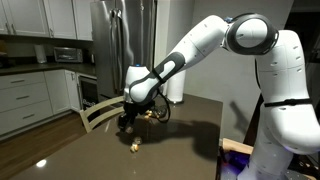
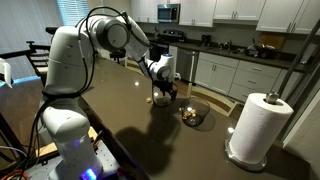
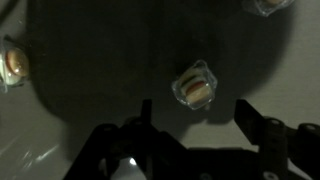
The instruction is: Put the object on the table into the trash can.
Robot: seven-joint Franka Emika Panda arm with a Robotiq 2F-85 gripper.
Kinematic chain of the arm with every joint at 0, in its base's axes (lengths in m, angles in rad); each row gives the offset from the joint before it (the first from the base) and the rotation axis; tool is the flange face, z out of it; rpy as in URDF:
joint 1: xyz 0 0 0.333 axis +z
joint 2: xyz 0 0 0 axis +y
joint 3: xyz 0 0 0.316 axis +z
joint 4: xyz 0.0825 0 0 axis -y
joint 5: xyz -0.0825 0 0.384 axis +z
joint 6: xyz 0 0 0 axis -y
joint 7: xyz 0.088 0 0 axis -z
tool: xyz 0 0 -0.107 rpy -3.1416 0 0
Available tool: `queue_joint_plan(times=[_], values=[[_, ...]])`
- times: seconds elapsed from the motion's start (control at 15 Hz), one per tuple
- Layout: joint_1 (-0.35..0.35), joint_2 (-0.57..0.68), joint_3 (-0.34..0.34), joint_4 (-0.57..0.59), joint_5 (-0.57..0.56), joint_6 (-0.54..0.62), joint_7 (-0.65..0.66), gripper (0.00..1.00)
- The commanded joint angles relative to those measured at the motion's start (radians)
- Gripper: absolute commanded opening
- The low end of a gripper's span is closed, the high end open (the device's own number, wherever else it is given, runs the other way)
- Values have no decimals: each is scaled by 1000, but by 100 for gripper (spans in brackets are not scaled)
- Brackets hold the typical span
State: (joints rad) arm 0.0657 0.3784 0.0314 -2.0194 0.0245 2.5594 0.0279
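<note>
In the wrist view a small tan lump in clear wrapping (image 3: 194, 88) lies on the dark table. My gripper (image 3: 196, 115) is open and empty, and hovers over the table with the lump just beyond its fingertips. Two more wrapped lumps show, one at the left edge (image 3: 12, 62) and one at the top right (image 3: 268, 5). In the exterior views my gripper (image 1: 127, 119) (image 2: 160, 96) hangs low over the table. The trash can, a black wire basket with tan bits inside, stands beside it. One tan lump (image 1: 134, 146) lies apart on the table.
A white paper towel roll (image 2: 262, 125) stands on the dark table (image 2: 150, 140) past the trash can. A chair back (image 1: 100, 113) rises at the table's far edge. Kitchen cabinets (image 1: 25, 95) and a steel fridge (image 1: 115, 40) stand behind.
</note>
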Motion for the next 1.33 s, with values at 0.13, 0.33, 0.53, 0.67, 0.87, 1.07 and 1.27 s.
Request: queue_joint_plan(times=[0.13, 0.33, 0.53, 0.67, 0.87, 1.07, 1.27], values=[[-10, 25, -5, 51, 0, -113, 7, 100], [-13, 45, -7, 70, 3, -152, 6, 100], [-15, 59, -7, 80, 4, -154, 4, 72], [-16, 65, -6, 84, 4, -152, 3, 60], [-15, 63, -7, 86, 3, -155, 5, 39], [-9, 41, -11, 79, -7, -165, 15, 20], [-2, -12, -16, 60, -16, -194, 28, 9]])
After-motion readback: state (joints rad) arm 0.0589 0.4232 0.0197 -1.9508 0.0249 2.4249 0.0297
